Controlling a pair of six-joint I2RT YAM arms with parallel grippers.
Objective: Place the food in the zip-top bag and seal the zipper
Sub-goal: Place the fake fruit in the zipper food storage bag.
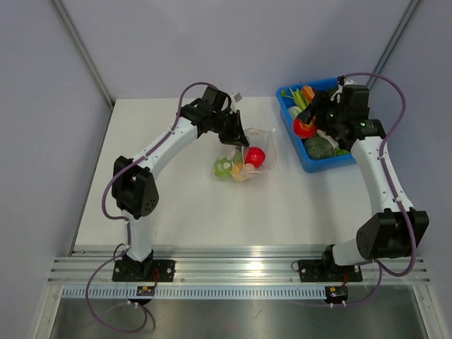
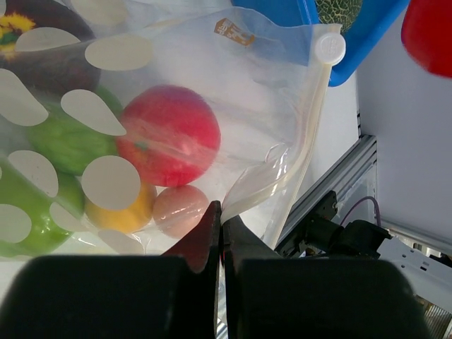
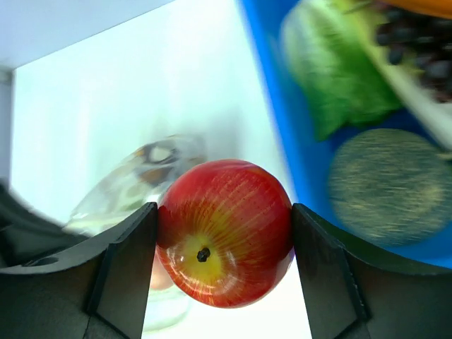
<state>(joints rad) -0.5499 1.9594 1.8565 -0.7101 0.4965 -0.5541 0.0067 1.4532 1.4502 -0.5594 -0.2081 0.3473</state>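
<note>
While aloft, apple (image 3: 224, 233) within right claw (image 3: 224, 212)

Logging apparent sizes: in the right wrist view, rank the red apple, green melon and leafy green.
Largest: red apple, though it sits nearest the camera.
Then green melon and leafy green, which look alike; the leafy green is blurred.

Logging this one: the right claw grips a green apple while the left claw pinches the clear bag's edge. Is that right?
One detail is off: the apple in the right claw is red with yellow streaks, not green, as the right wrist view shows. The left claw does pinch the clear bag at its edge.
</note>
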